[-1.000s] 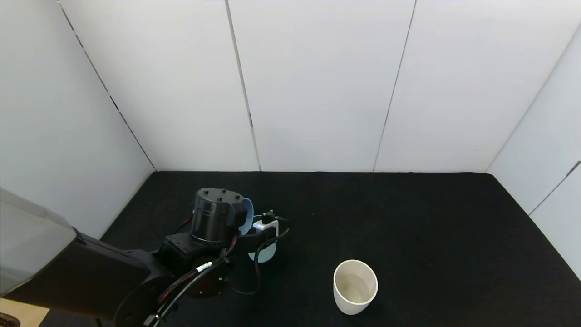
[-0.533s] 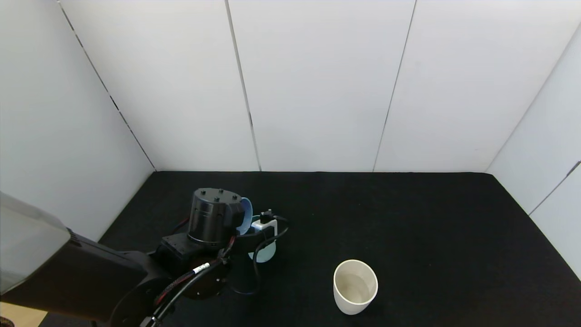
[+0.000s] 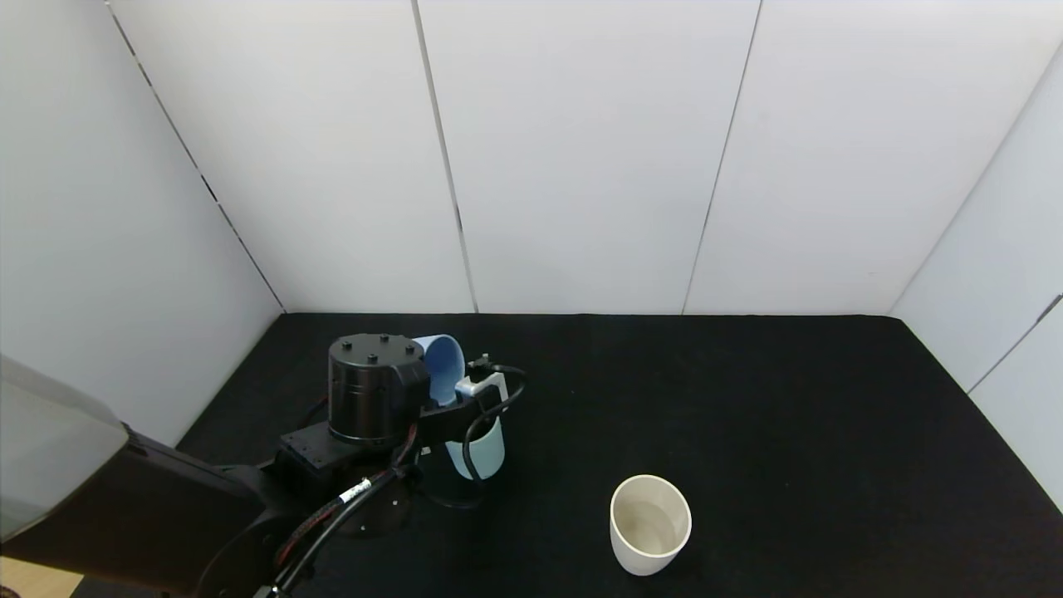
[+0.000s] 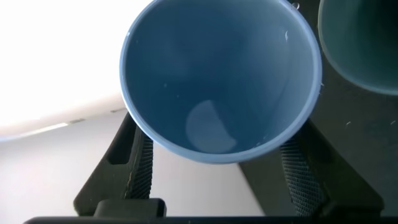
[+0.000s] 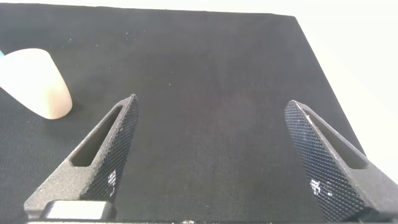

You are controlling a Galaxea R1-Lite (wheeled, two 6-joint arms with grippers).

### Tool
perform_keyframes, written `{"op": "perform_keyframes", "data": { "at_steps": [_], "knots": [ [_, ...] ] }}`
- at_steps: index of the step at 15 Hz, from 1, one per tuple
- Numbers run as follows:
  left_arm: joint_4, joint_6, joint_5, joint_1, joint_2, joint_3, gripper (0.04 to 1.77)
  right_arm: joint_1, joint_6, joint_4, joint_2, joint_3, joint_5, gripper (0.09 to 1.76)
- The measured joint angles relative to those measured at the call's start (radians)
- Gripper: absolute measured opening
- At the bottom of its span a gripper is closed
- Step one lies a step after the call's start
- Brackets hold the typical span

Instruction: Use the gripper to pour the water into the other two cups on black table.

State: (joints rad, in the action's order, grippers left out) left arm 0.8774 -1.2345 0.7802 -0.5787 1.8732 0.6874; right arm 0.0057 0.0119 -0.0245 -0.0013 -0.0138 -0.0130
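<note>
My left gripper (image 3: 473, 415) is shut on the light blue tumbler (image 3: 486, 448) and holds it above the black table (image 3: 789, 415) at the left, tilted with its mouth toward the right. In the left wrist view the fingers (image 4: 140, 168) clamp the blue tumbler (image 4: 217, 68) from both sides. Its inside looks almost empty. The teal-green cup's rim (image 4: 367, 43) shows just beside it and is partly hidden by the arm in the head view. The cream-white cup (image 3: 649, 523) stands upright at the front centre with a faint shimmer of water inside. My right gripper (image 5: 211, 162) is open and empty, well above the table.
White walls (image 3: 581, 166) close the table at the back and both sides. The cream-white cup (image 5: 34, 81) also shows far off in the right wrist view. The left arm's black cable (image 3: 465, 465) loops beside the blue tumbler.
My left gripper has risen a little and turned the blue tumbler slightly back toward upright. The cream-white cup has not moved.
</note>
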Motion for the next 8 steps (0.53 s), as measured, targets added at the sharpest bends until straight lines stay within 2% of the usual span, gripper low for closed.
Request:
{"op": "perform_keyframes", "data": {
  "at_steps": [6,8],
  "knots": [
    [0.000,0.203,-0.001,-0.001,-0.004,0.010,1.19,0.000,0.000,0.000,0.000,0.000,0.000,1.71],
    [-0.003,0.244,-0.002,-0.001,-0.014,0.019,1.19,0.000,0.000,0.000,0.000,0.000,0.000,1.71]
  ]
}}
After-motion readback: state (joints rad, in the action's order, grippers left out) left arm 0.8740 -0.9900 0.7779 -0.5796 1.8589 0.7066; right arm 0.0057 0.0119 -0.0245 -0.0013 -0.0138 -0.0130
